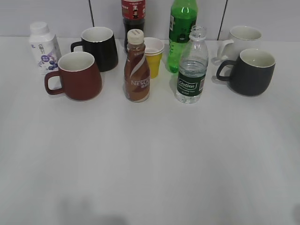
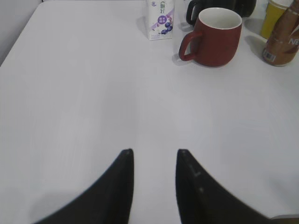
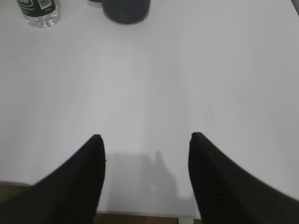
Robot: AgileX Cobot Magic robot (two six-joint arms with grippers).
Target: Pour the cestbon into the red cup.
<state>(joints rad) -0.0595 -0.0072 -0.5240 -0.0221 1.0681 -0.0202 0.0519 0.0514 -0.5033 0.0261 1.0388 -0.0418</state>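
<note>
Hanging apart over bare table, the right gripper [image 3: 145, 140] showed a wide gap between its two dark fingers [image 3: 79, 182] and held nothing. The left gripper [image 2: 155, 154] was parted too, more narrowly, and just as empty. Neither arm appeared in the exterior view.

Farther out, the Cestbon water bottle [image 1: 192, 68] stood upright and capless, right of centre in the row, with the green soda bottle [image 1: 182, 33] close behind it and the dark grey mug [image 1: 251, 72] near on its right. From the right wrist only its base [image 3: 39, 11] showed, at the top left corner. The red cup [image 1: 75, 76] sat well apart on the left, mouth up, handle toward the left edge; the brown Nescafe bottle [image 1: 137, 70] stood between the two.

Risks, as I judged them: the thin uncapped bottle could spill if squeezed hard or tipped early, and a wide approach might knock the soda bottle or the Nescafe bottle during the carry across.
</note>
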